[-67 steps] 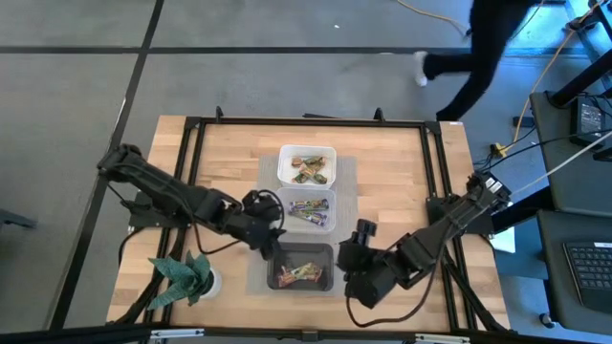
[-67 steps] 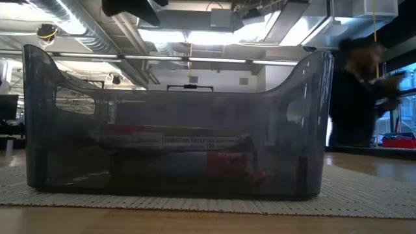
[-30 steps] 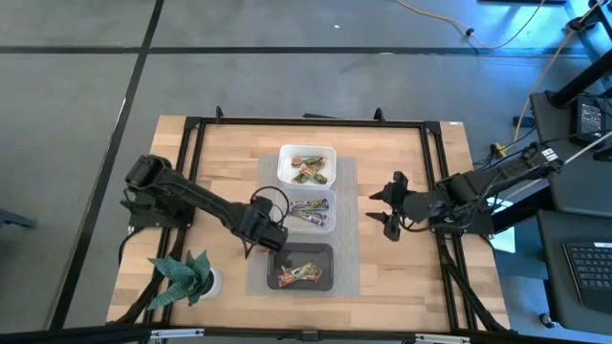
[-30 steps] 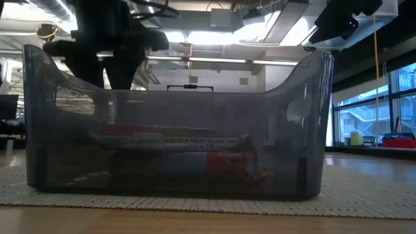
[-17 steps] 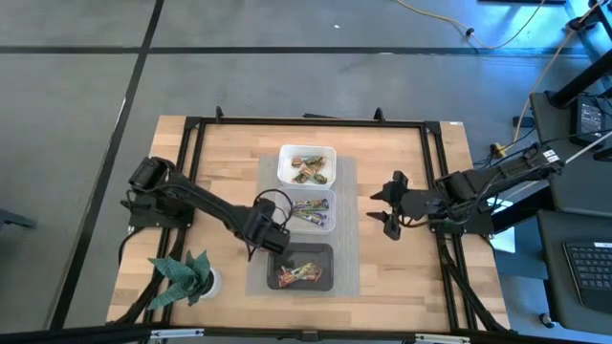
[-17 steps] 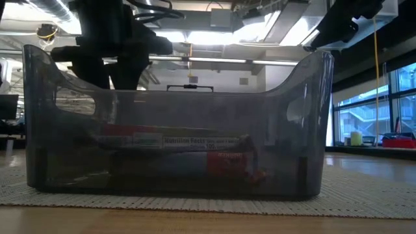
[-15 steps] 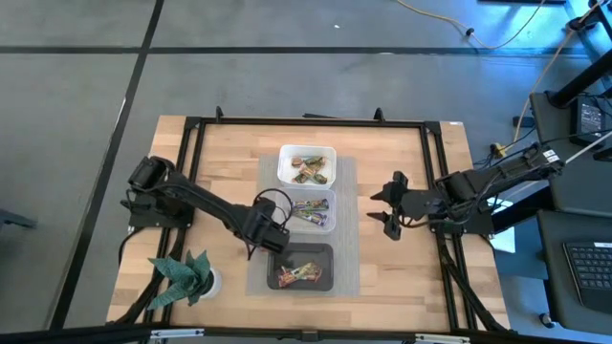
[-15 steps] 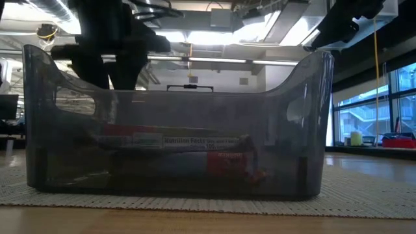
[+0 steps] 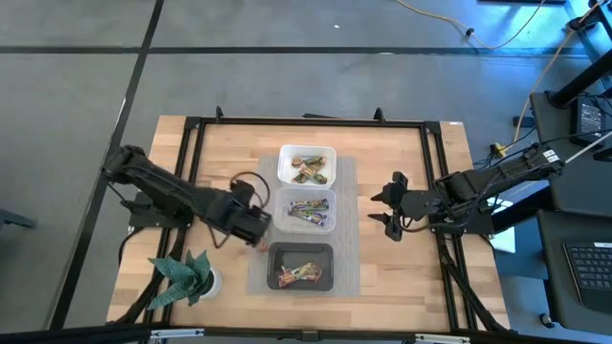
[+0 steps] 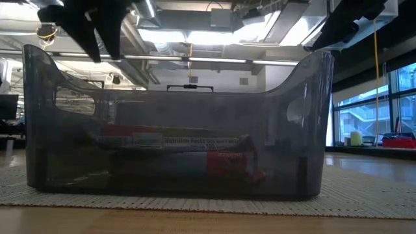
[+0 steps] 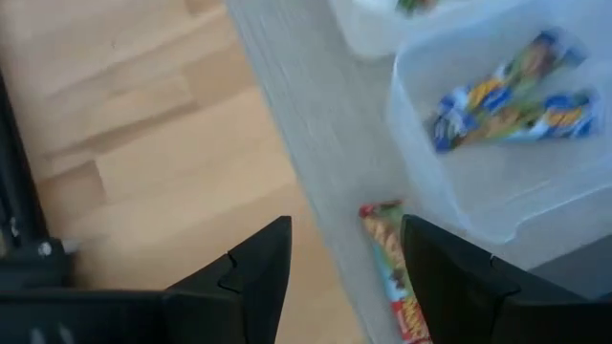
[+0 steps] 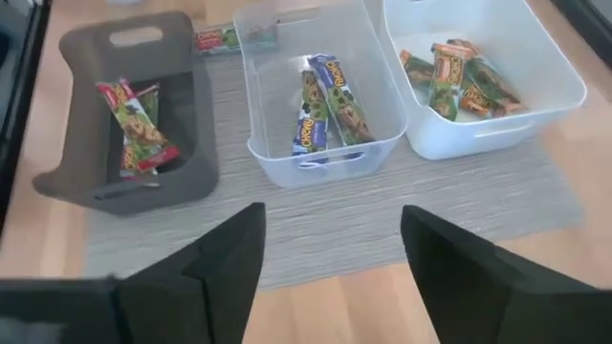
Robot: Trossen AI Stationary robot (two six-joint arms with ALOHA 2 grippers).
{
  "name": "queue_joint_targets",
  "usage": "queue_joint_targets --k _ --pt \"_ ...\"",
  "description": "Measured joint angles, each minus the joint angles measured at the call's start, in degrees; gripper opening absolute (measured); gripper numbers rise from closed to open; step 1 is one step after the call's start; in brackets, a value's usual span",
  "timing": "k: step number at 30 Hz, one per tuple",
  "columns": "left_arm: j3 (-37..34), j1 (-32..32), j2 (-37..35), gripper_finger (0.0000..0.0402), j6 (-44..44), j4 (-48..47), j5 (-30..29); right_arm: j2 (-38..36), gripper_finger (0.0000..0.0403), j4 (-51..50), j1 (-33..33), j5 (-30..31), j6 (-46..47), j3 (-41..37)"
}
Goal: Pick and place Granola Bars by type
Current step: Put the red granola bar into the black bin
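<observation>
Green-brown bars (image 12: 457,76) lie in the white tub (image 9: 307,151), purple-blue bars (image 12: 327,94) in the clear tub (image 9: 306,197), red-orange bars (image 12: 134,119) in the black tub (image 9: 301,250). One red-orange bar (image 11: 390,272) lies flat on the grey mat by the clear tub's near left corner; the right wrist view shows this bar (image 12: 218,39) too. My left gripper (image 11: 346,229) hovers open above that bar, left of the tubs, seen as left gripper (image 9: 256,227) from above. My right gripper (image 9: 381,207) waits open to the right of the mat.
The grey mat (image 9: 349,244) carries all three tubs in a row down the table's middle. A green paper plant (image 9: 182,275) stands at the near left corner. In the low view the black tub's wall (image 10: 175,104) fills the picture. Bare wood lies left and right of the mat.
My left gripper has drawn back from the black tub's far left corner toward the table's left edge and has sunk a little; in the low view it went down from the picture's top edge, still above the tub's rim.
</observation>
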Motion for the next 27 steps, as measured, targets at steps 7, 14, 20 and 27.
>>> queue_joint_targets --k 7,14,20,27 --pt "-1.00 0.27 -5.02 0.0189 1.36 1.34 -2.74 0.00 0.0246 -0.08 0.00 -0.54 -0.88 0.00" --pt "-15.74 2.54 -11.26 0.0191 10.99 22.80 10.48 0.00 0.0246 -0.10 -0.04 -1.28 -3.01 0.00" --pt "-30.19 4.80 -15.72 0.0191 9.73 50.37 11.56 0.00 0.0246 -0.10 -0.04 -1.24 -3.24 0.00" --pt "-33.94 4.54 -10.60 0.0190 9.49 57.11 12.46 -0.01 0.0246 -0.10 -0.10 0.20 -2.20 0.00"
